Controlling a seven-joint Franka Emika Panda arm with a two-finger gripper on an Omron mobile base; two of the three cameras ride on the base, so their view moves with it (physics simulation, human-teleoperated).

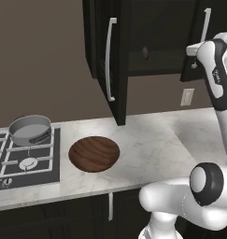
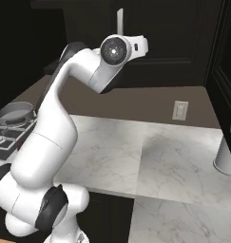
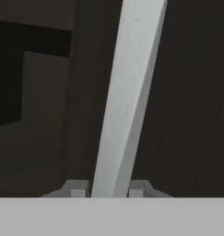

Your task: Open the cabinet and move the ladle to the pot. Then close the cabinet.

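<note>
The black-brown wall cabinet [image 1: 118, 60] has its left door swung wide open and its right door partly open. My gripper [image 3: 107, 188] is shut on the right door's pale bar handle [image 3: 129, 92], which runs up between the two fingertips. In the left base view the gripper [image 1: 195, 58] sits at that handle [image 1: 206, 23], below its top end. A small dark brown round shape inside the cabinet looks like the ladle [image 1: 145, 52]. The grey pot [image 1: 30, 130] stands on the stove at the far left, well away from my hand.
A wide brown wooden dish [image 1: 94, 153] lies on the marble counter [image 1: 157, 140] beside the black stove [image 1: 26, 161]. A wall outlet [image 1: 187, 96] is below the cabinet. A pale cylinder [image 2: 226, 156] stands at the counter's right end.
</note>
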